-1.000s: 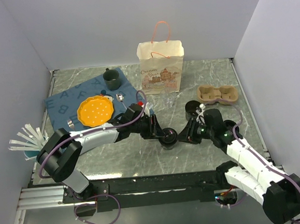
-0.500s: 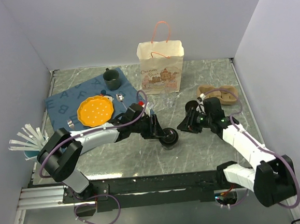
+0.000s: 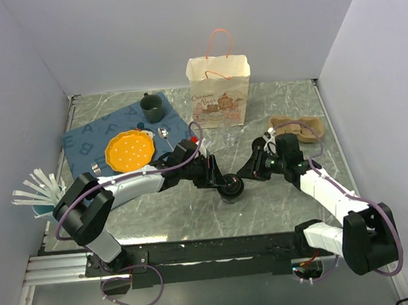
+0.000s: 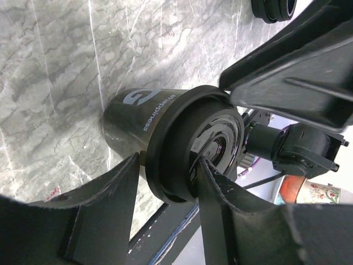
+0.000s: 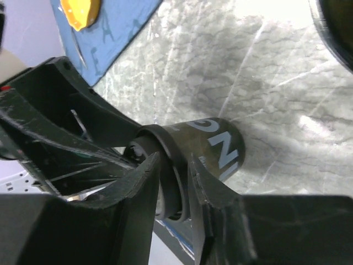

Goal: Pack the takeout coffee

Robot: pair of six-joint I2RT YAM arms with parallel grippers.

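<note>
Your left fingers (image 4: 105, 215) are clamped on the takeout cup (image 3: 231, 187) at the level of its black lid (image 4: 182, 146), one finger against each side of the rim. The cup stands upright on the marble tabletop (image 3: 166, 208), a little toward 6 o'clock from the middle, with white lettering showing on its dark wall.

Your right fingers (image 5: 132, 210) come in from the cup's 3 o'clock side. In the right wrist view only a narrow gap separates them, and the edge of the lid sits in that gap. You cannot tell from these views whether they are pinching it or only bracketing it.

A second dark cup (image 4: 271, 8) stands near the first, at about its 1 o'clock, partly covered by your right arm in the overhead view. The brown pulp tray (image 3: 308, 125) lies at 2 o'clock, close to the right wall, and a cable loop crosses over it.

A paper bag (image 3: 219, 91) stands upright at 12 o'clock. At 10 o'clock a blue mat (image 3: 86, 137) carries an orange plate (image 3: 129, 150), with a green mug (image 3: 152, 107) at the mat's far corner.
</note>
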